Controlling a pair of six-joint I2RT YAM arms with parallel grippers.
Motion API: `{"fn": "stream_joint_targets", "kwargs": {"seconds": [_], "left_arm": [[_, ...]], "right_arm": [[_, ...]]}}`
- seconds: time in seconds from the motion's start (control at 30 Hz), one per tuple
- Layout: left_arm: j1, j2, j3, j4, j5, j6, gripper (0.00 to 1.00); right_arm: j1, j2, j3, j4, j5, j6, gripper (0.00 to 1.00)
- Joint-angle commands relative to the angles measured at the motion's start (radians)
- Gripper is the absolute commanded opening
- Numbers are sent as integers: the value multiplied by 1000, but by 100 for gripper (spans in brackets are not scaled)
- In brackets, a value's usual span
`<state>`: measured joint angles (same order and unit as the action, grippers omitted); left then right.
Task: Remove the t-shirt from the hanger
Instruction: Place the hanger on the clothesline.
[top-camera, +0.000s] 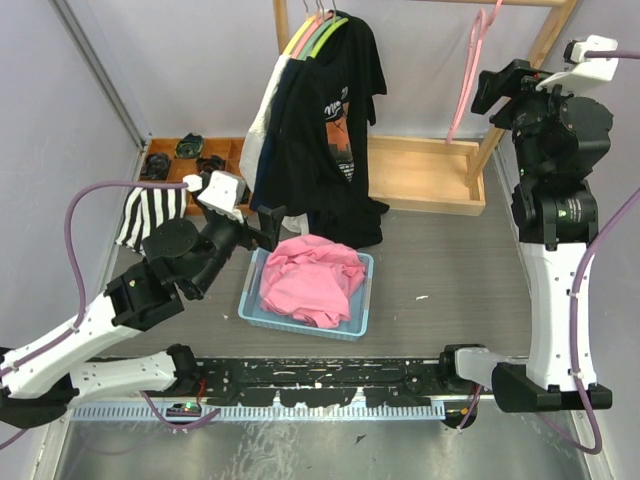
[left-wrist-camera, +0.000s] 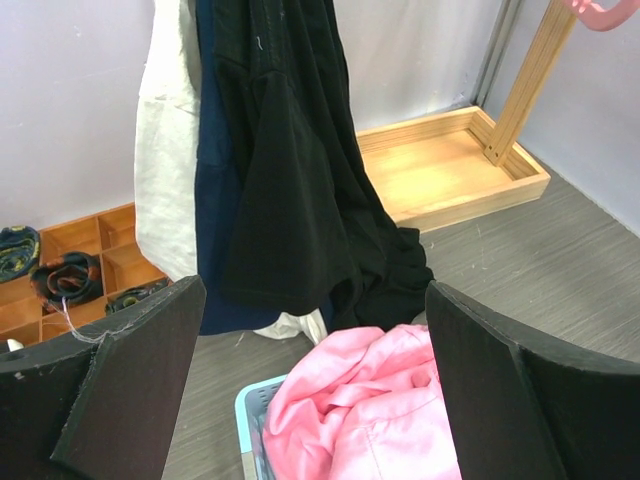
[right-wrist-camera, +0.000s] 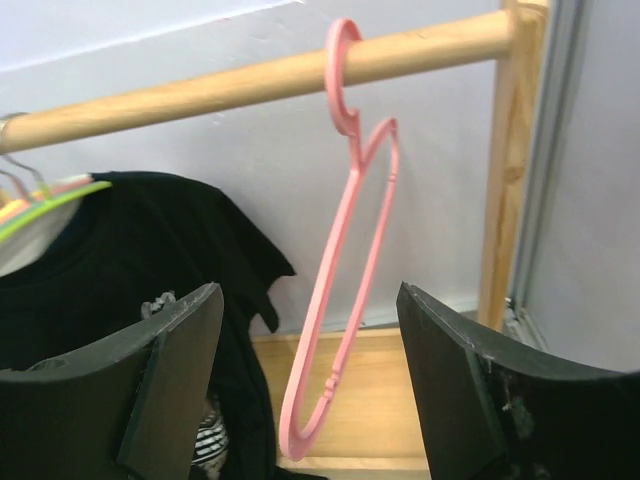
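The pink t-shirt (top-camera: 312, 280) (left-wrist-camera: 370, 410) lies crumpled in a light blue basket (top-camera: 357, 326) (left-wrist-camera: 250, 400). A bare pink hanger (top-camera: 468, 85) (right-wrist-camera: 345, 300) hangs by its hook from the wooden rod (right-wrist-camera: 250, 80). My right gripper (top-camera: 487, 92) (right-wrist-camera: 310, 380) is raised beside the hanger and open. The hanger shows in line with the gap between its fingers, and neither finger touches it. My left gripper (top-camera: 268, 228) (left-wrist-camera: 310, 390) is open high above the basket's far left side, with nothing between its fingers.
Black, navy and white shirts (top-camera: 330, 130) (left-wrist-camera: 290, 180) hang on hangers at the rod's left end, down to the rack's wooden base (top-camera: 420, 175). A compartment box (top-camera: 185, 155) of dark items and a striped cloth (top-camera: 150, 210) sit at the left.
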<state>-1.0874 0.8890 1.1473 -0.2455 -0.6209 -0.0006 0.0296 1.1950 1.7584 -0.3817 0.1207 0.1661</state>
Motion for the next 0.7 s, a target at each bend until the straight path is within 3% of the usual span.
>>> {"fn": "stream_joint_targets", "kwargs": {"seconds": [0.0, 0.4, 0.67], "left_arm": [[0, 13, 44, -32, -16, 12, 98], [0, 15, 47, -37, -13, 1, 98], [7, 36, 68, -56, -16, -8, 98]], "right_arm": [[-2, -13, 28, 61, -161, 68, 75], [51, 2, 19, 138, -295, 146, 73], [293, 89, 48, 129, -129, 63, 73]]}}
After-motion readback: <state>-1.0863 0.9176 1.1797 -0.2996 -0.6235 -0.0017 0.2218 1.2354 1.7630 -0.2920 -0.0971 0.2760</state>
